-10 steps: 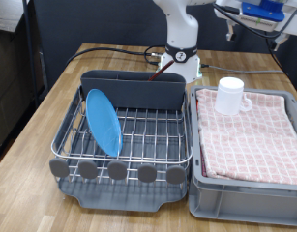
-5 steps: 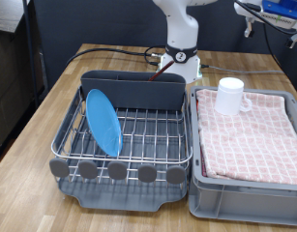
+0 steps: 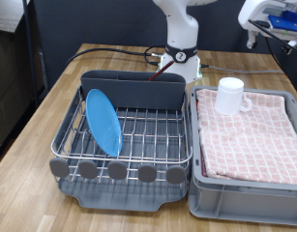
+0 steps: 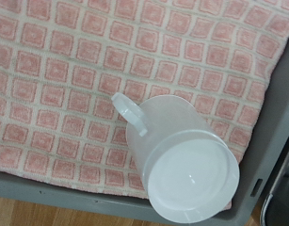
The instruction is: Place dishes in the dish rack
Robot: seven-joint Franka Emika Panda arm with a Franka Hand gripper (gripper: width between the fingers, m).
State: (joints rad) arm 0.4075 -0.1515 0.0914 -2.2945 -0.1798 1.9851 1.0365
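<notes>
From my remote station I count one light-blue plate (image 3: 103,121), one white mug (image 3: 231,96), one wire dish rack (image 3: 129,135) with one dark grey caddy (image 3: 133,89), one grey bin (image 3: 247,188) and one pink checkered cloth (image 3: 252,135). I see no spoon in either view.

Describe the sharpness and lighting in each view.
Exterior view: even indoor light, soft shadows; plate, dish rack and mug are fairly sharp, while the gripper at the top right is blurred. Wrist view: bright, slightly washed-out mug on the checkered cloth, no gripper fingers showing.
</notes>
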